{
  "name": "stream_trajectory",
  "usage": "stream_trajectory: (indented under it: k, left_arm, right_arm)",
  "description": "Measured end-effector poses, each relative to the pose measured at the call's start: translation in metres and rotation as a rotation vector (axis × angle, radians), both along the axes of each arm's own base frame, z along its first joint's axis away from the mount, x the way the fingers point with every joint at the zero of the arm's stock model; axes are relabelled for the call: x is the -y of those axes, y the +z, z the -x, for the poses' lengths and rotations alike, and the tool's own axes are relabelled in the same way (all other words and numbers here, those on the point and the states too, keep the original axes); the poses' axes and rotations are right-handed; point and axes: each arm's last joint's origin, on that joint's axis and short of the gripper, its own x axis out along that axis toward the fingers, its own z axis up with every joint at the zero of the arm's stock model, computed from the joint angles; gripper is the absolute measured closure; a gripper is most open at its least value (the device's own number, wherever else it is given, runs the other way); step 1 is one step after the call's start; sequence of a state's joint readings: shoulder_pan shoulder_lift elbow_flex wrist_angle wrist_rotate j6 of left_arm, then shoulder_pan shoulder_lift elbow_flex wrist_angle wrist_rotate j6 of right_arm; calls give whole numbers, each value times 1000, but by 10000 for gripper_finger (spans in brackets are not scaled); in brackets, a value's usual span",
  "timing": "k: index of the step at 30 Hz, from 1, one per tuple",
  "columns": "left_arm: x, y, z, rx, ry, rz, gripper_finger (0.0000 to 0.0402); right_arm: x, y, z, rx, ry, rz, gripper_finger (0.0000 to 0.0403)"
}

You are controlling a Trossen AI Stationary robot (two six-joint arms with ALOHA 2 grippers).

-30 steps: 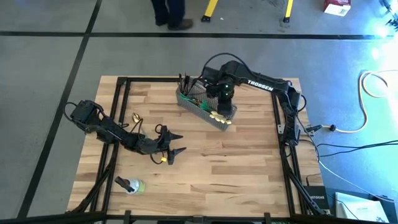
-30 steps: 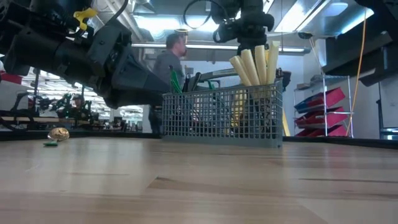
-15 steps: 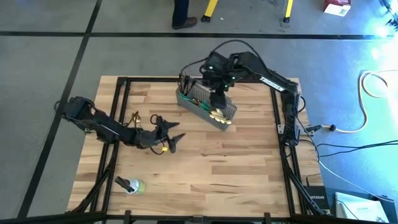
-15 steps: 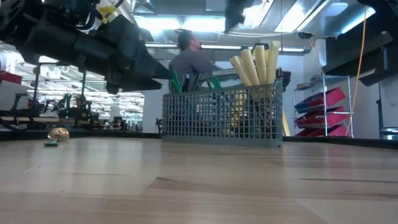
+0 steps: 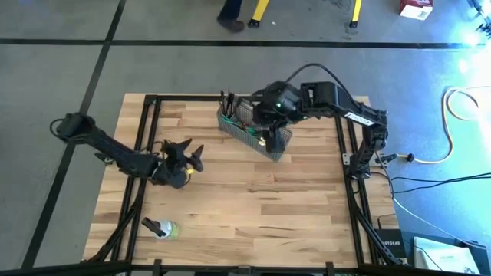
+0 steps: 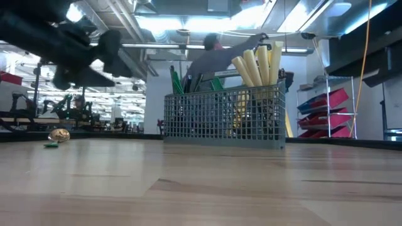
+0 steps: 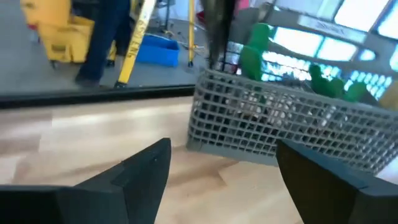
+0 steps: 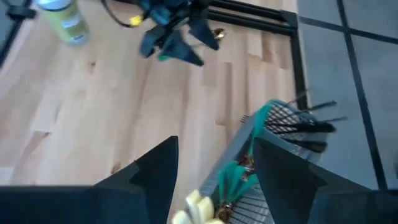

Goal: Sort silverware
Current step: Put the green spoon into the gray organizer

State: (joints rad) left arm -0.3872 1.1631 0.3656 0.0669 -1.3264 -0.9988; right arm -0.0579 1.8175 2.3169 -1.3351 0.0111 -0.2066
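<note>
The right gripper (image 5: 265, 139) is held spread and empty over the mesh basket (image 5: 253, 131) at the desk's far edge, where knives (image 6: 257, 64) stand; the left gripper (image 5: 186, 150), spread, is seen near what may be a spoon (image 6: 59, 134)

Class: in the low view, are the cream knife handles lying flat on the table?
No, the knives stand upright in the basket, handles sticking above its rim.

From where I stand, the lettering NETGEAR can be made out on the black box at the high view's bottom right; marks on the floor box (image 5: 391, 247) stay too small to read.
</note>
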Motion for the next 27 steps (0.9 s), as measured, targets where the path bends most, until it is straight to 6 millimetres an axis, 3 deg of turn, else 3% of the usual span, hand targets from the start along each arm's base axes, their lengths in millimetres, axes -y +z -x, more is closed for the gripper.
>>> stream_trajectory:
  k: [3, 12, 27]
  left_arm:
    - [2, -9, 5, 64, 24, 55, 126]
    - [-1, -33, 24, 8, 63, 150, 126]
    - [10, -59, 54, -51, 124, 319, 126]
  right_arm:
    - [-13, 1, -1, 12, 53, -16, 215]
    - [-40, 0, 0, 3, 128, -9, 215]
    - [-39, 0, 0, 3, 124, -8, 215]
